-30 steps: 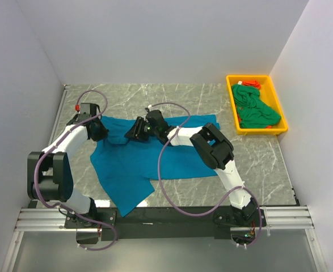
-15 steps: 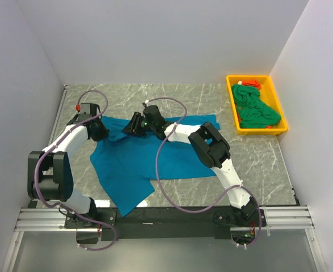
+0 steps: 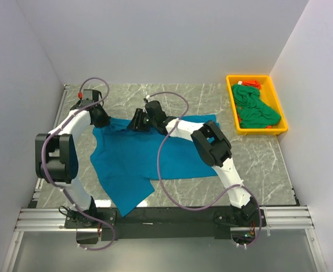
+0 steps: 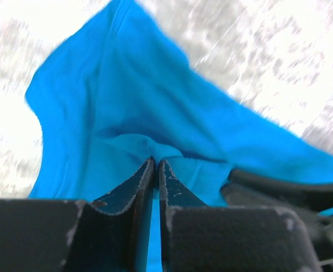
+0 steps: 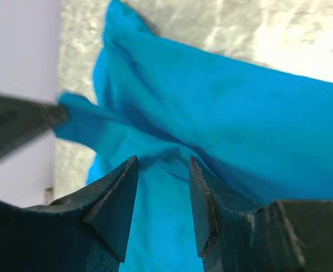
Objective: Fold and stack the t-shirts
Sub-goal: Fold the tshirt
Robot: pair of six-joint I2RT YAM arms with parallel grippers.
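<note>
Count: one teal shirt (image 3: 138,164), one green shirt (image 3: 256,110) — left claw (image 4: 156,161) pinching teal shirt, right claw (image 5: 163,161) spread.

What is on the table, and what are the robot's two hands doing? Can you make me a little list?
Shirt on table: teal-blue t-shirt, mostly spread out on the marble table
left gripper: shut, pinching a fold of the teal-blue t-shirt
right gripper: open, just above the same shirt near its far edge
yellow bin: far right corner, holds a green t-shirt and a red-orange piece
</note>
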